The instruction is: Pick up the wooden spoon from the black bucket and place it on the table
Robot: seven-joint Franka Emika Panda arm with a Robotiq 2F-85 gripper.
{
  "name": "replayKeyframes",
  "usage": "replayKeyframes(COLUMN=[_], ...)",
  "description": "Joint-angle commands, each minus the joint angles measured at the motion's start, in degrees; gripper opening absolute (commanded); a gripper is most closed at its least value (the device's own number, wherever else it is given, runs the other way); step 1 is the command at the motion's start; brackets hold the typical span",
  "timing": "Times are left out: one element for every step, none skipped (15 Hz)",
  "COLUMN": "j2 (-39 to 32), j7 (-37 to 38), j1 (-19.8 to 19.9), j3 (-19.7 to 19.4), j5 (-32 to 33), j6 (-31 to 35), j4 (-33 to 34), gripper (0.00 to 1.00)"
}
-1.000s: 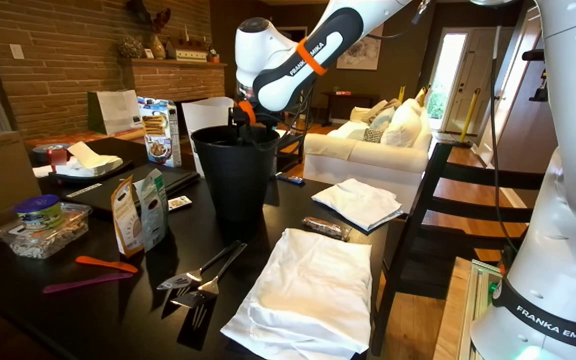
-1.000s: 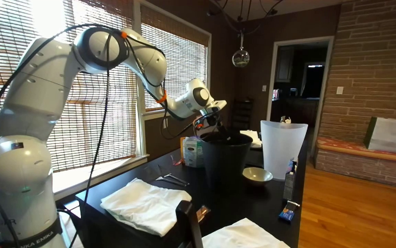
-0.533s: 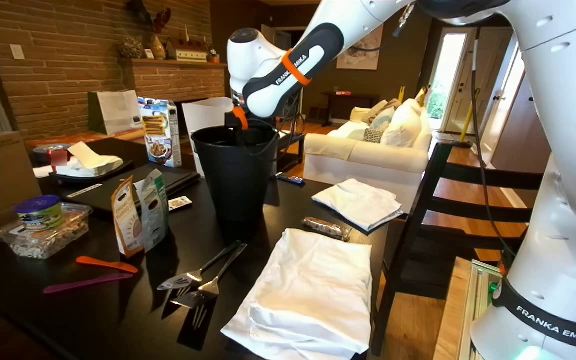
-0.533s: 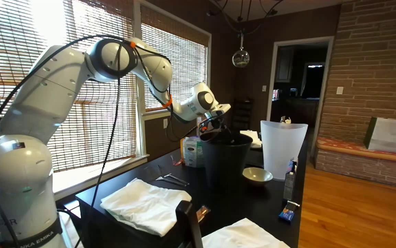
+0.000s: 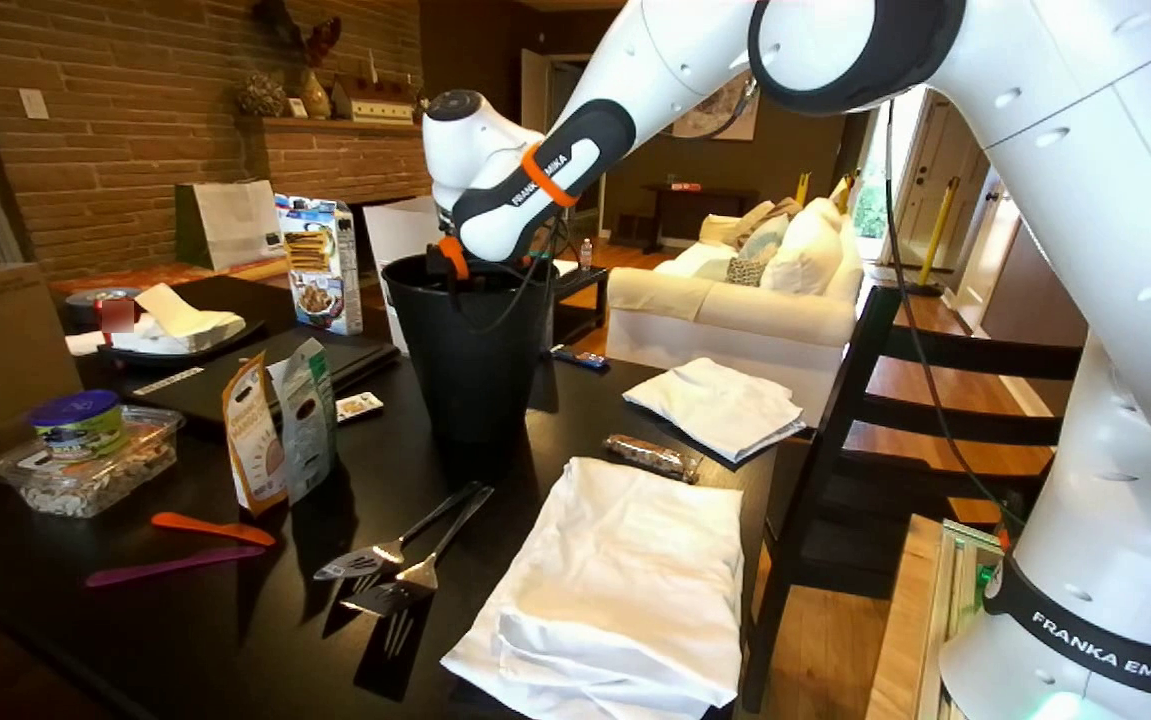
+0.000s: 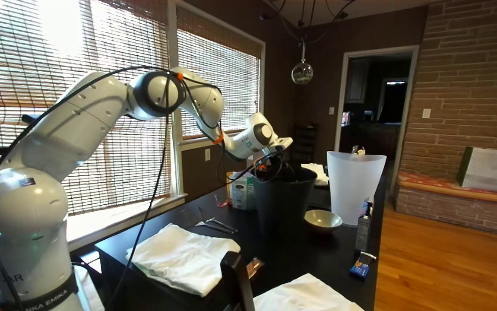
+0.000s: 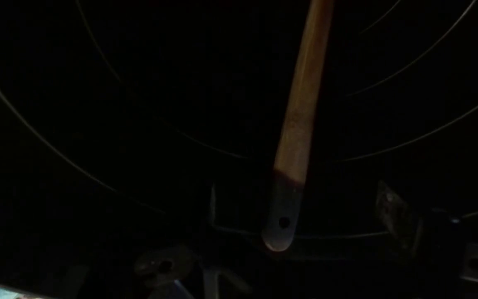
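Note:
The black bucket (image 5: 470, 370) stands upright on the dark table (image 5: 185, 630), seen in both exterior views. My arm reaches down into its mouth, and the bucket wall hides the fingers in both exterior views. Inside, in the dim wrist view, the wooden spoon (image 7: 301, 116) shows only as a long handle with a dark, rounded end and a hole. That handle end lies between the spread fingers of my gripper (image 7: 302, 207), nearer the left one, with a dark gap on each side. The spoon's bowl is out of view.
Near the bucket are silver utensils (image 5: 415, 560), a folded white cloth (image 5: 625, 580), two upright pouches (image 5: 280, 430) and a metal bowl (image 6: 323, 219). A tall white translucent bin (image 6: 354, 185) stands close by. A black chair (image 5: 835, 430) is at the table's side.
The arm has come down and my gripper has sunk deeper into the black bucket. Objects on the table have stayed where they were.

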State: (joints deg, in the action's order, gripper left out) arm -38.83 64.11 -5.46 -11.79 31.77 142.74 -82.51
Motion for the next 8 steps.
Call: replayKeyframes(j2=[-5.27, -6.13, -6.86, -7.56, -8.05, -8.59, -9.04, -9.3], j7=[-0.61, -0.7, -0.65, -0.66, -0.8, -0.9, -0.87, -0.83], j1=[-1.33, -1.45, -1.59, -1.67, -1.73, -1.81, -1.93, -2.15], j3=[-2.4, -2.71, -3.07, -3.35, -3.54, -3.76, -4.07, -4.35], j5=[-1.78, -1.9, -1.97, -2.13, -2.33, -2.56, -2.81, -3.11], j6=[-0.24, -0.31, -0.27, -0.36, -0.52, -0.57, -0.56, -1.2], j4=[6.89, 7.92, 8.94, 9.85, 10.58, 11.36, 11.95, 12.41], gripper=[1.0, 1.0, 1.0, 1.0, 1.0, 1.0, 1.0, 1.0])
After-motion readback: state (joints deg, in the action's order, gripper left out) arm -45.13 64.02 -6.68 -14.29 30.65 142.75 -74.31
